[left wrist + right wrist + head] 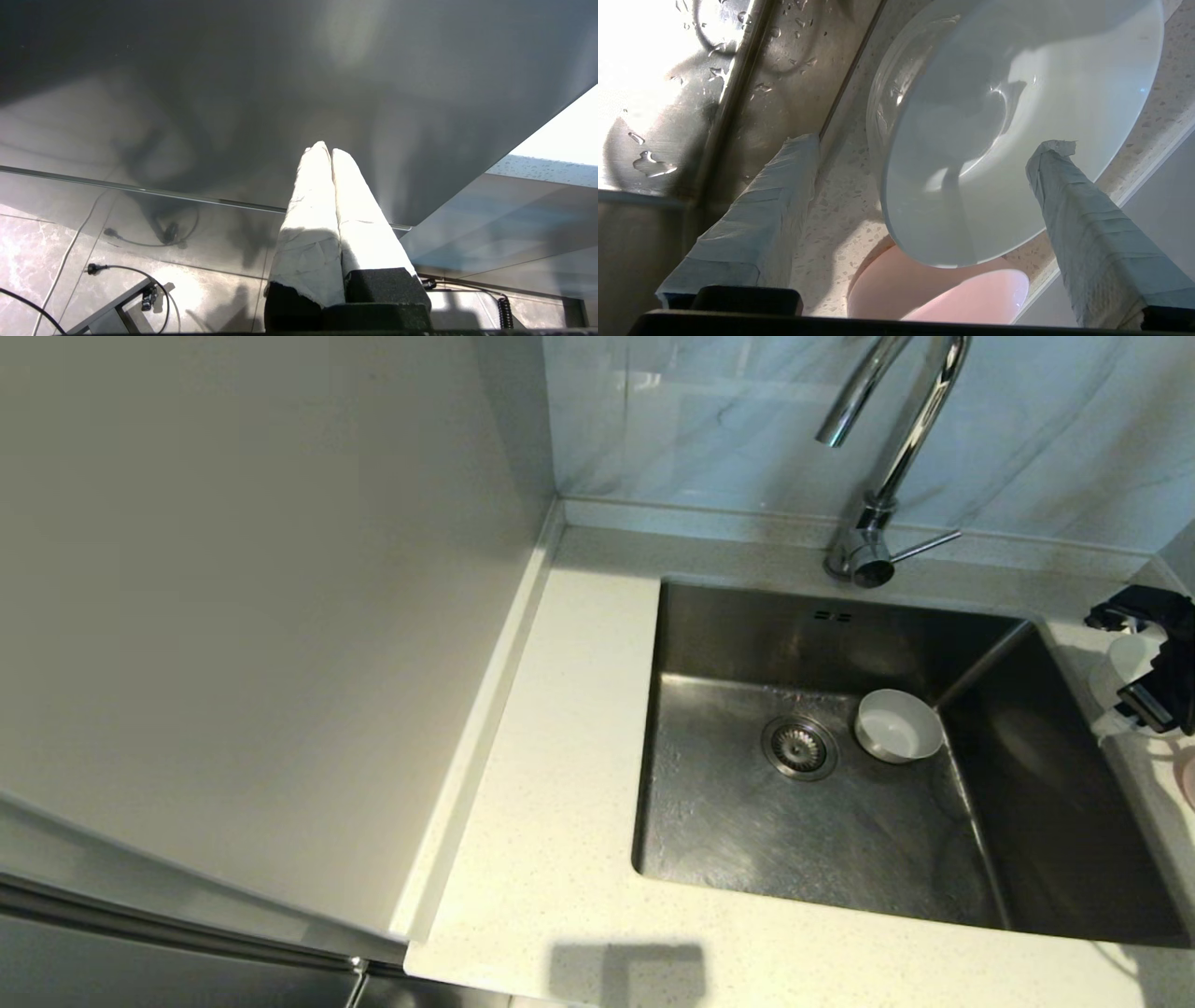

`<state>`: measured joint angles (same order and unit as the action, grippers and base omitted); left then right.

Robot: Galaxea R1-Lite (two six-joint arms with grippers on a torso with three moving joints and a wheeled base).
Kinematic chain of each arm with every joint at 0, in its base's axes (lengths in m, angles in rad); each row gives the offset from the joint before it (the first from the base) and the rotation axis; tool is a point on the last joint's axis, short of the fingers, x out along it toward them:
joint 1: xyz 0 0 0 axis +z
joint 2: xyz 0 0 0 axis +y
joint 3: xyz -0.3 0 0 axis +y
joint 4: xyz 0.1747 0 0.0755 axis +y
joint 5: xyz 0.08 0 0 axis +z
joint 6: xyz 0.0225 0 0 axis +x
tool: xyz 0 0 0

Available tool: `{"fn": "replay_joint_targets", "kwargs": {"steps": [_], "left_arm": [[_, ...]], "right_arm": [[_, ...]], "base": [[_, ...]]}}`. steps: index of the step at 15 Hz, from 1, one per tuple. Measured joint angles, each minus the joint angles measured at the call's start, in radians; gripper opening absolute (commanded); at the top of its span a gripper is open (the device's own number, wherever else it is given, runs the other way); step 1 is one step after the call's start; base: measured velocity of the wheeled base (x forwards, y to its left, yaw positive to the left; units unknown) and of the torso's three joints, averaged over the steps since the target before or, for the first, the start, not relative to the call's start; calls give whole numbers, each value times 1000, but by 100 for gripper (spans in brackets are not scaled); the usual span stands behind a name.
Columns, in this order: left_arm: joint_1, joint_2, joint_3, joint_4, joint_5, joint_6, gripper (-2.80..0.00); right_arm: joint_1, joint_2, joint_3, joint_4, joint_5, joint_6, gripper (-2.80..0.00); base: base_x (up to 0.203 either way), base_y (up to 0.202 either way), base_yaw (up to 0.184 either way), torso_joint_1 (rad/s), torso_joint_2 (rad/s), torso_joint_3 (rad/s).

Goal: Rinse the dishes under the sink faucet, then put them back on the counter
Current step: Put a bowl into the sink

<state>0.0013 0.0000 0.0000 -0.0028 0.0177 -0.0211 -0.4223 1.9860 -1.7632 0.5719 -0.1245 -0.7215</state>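
Counter (831, 219) underlies right claw (924, 154), spread wide around light grey bowl (1017, 116), apart.

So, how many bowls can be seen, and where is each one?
3. One white bowl lies in the sink beside the drain strainer. A light grey bowl and a pink bowl sit on the counter right of the sink, before the open right claw.

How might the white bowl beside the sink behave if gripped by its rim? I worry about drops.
The small round white bowl looks glossy and glazed, so probably stiff but slippery. Droplets on the steel sink nearby suggest wetness, worsening grip. It overlaps the pale pink bowl, so lifting may nudge that. The open right gripper straddles it.
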Motion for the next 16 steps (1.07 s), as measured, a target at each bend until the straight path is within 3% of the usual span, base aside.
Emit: {"fn": "replay_joint_targets", "kwargs": {"steps": [3,4,16], "left_arm": [[0,0,0,0,0,0,-280],[0,0,0,0,0,0,-280],[0,0,0,0,0,0,-280]], "right_arm": [[2,-1,2,1,1,1,0],[2,-1,3,1,3,2,-280],[27,-25,43,2,3,10,-280]], "base": [[0,0,0,0,0,0],[0,0,0,0,0,0],[0,0,0,0,0,0]]}}
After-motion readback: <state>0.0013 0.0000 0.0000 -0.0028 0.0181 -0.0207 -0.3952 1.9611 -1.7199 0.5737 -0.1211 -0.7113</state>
